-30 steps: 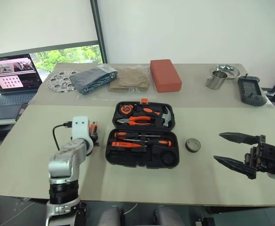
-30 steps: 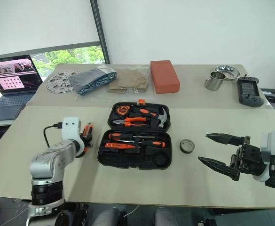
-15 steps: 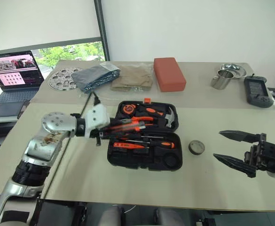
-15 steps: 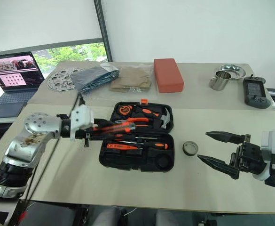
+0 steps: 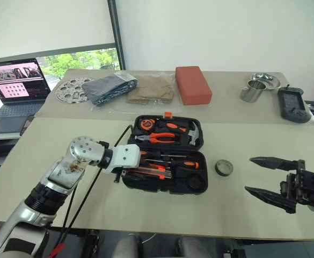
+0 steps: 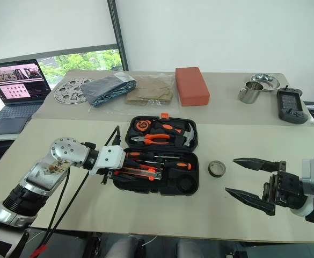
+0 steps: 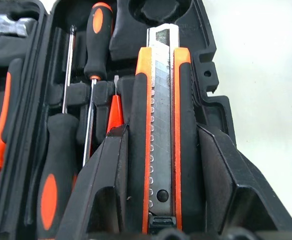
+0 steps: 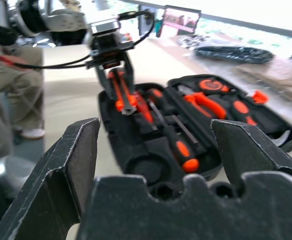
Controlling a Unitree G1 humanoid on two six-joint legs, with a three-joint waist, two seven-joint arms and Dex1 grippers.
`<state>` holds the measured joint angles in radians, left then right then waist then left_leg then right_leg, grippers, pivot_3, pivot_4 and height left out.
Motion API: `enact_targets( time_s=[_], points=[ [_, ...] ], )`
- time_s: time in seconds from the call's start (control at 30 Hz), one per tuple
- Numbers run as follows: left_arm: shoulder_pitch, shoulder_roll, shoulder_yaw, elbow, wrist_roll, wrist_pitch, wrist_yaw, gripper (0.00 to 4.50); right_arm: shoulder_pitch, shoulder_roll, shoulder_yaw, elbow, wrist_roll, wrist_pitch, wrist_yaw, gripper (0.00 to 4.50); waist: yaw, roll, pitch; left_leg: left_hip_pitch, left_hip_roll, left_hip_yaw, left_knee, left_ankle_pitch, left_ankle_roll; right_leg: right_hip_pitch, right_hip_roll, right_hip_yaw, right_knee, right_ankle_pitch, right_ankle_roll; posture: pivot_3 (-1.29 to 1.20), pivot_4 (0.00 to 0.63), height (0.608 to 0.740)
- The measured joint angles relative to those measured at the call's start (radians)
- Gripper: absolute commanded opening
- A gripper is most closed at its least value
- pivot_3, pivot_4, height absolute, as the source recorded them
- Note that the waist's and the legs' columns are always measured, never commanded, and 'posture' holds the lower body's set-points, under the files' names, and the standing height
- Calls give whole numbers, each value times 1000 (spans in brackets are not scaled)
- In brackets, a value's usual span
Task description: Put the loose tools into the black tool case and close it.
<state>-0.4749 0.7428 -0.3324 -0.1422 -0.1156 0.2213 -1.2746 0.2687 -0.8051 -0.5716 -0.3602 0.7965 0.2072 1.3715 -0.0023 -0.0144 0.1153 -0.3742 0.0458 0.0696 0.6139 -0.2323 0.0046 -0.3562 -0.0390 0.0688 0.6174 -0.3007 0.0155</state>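
A pale bench (image 5: 49, 161) carries an open black tool case (image 5: 165, 153) near its middle, lid laid flat away from the robot. The lid half holds pliers (image 5: 158, 138) and a hammer (image 5: 194, 134); the hammer's handle is partly hidden behind the pliers.

The near half of the case holds two long screwdrivers (image 7: 93, 60) lying side by side in their recesses. A small orange screwdriver (image 7: 115, 112) shows only as a tip between the second screwdriver and the knife; the rest is hidden. A round recess (image 5: 194, 184) at the case's right end sits unfilled.

The left tool (image 7: 160, 195) reaches over the near left part of the case, its fingers (image 7: 106, 185) clenched on the sides of the utility knife (image 7: 161, 140), blade strip facing up. The knife lies lengthwise along the front edge of the case; whether it rests in its recess or hangs just above cannot be told.

The right tool (image 5: 267, 177) hovers over the bench to the right of the case, fingers spread wide and holding nothing. The small tape roll (image 5: 224, 167) lies on the bench between the case and this tool, touching neither.
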Motion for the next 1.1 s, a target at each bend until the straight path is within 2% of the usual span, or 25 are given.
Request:
enact_targets(
  time_s=[0.23,0.53,0.8,1.1],
  points=[
    [22,-13,-20,7,54,-9,33,1524,-12,0,1,-5,-4,-1,-21,4125,3,0,0,1,0,0,1,0,0,0,0,0,2,0,0,0,150,740],
    [-73,-144,-109,81,132,27,74,1524,-20,0,6,-23,-8,0,-57,4125,10,0,0,1,-2,0,3,0,0,0,1,1,5,0,0,0,150,740],
    [-139,-152,-149,109,159,66,38,1524,-17,0,6,-24,-8,0,-67,4125,7,0,0,1,-2,-1,6,0,0,1,2,2,8,0,0,0,150,740],
    [-129,-156,-171,16,153,237,26,1524,7,4,5,-25,-8,0,-72,4125,5,1,0,1,-1,-2,10,0,0,1,3,1,9,-1,0,0,150,740]
  ],
)
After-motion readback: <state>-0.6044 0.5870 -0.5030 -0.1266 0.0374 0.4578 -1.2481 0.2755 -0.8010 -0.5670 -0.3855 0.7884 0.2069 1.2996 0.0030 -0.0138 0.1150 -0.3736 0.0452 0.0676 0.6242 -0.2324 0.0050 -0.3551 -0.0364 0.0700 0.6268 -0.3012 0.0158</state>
